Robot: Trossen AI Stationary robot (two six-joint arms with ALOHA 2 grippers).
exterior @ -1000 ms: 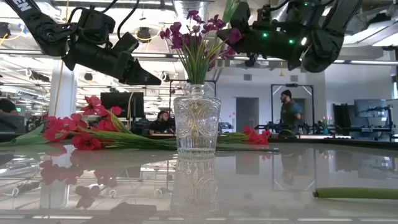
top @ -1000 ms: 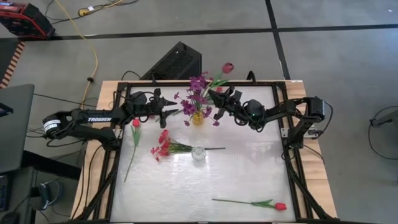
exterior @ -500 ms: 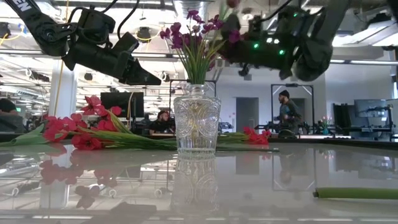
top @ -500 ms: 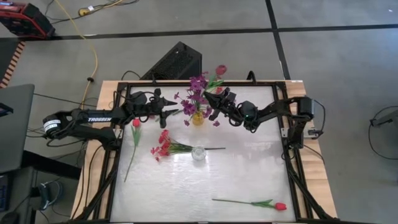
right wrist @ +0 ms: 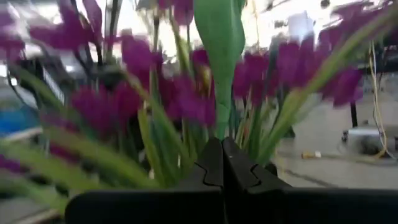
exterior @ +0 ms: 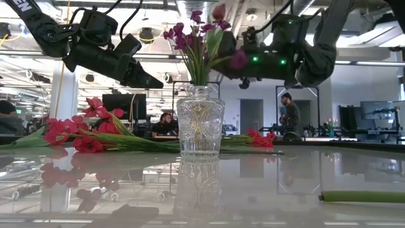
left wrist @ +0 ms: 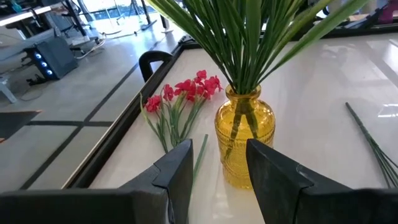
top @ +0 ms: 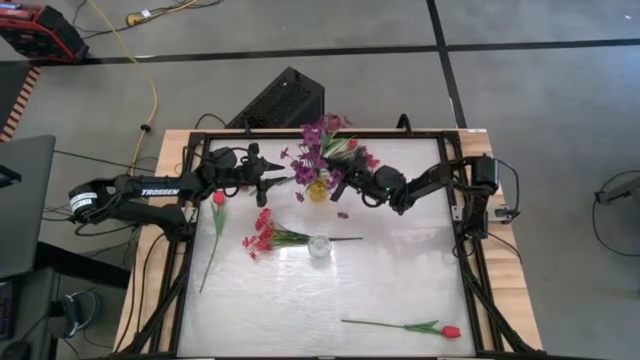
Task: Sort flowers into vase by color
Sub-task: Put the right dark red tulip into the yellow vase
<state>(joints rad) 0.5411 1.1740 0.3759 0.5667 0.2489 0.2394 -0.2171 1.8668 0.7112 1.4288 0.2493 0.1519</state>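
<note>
A yellow vase (top: 318, 189) holds purple blossom sprays (top: 318, 135) near the table's far edge. My right gripper (top: 345, 181) hovers just right of it, shut on a dark maroon tulip (exterior: 218, 11) whose blossom stands among the purple sprays. My left gripper (left wrist: 217, 174) is open, raised just left of the yellow vase (left wrist: 244, 140). A clear glass vase (top: 319, 246) stands mid-table. A red-pink spray (top: 264, 236) lies flat beside it. Two red tulips lie on the table, one at the left (top: 218, 198) and one near the front (top: 450, 331). My right gripper pinches the tulip's green stem (right wrist: 219, 118) between its two shut fingers, coming level from the table's right. The tulip is lifted clear and stands roughly upright, its blossom above the fingers. The purple sprays hide the stem's lower end.
The table's black frame (top: 184, 250) runs along each side. The clear vase (exterior: 200, 123) stands in front of the yellow one in the low view. Open tabletop lies at the near middle (top: 300, 300). People and desks show in the room beyond.
My right gripper has moved toward the table's left, up to the yellow vase, carrying the tulip. The blossom, earlier apart at the vase's right, now stands among the purple sprays.
</note>
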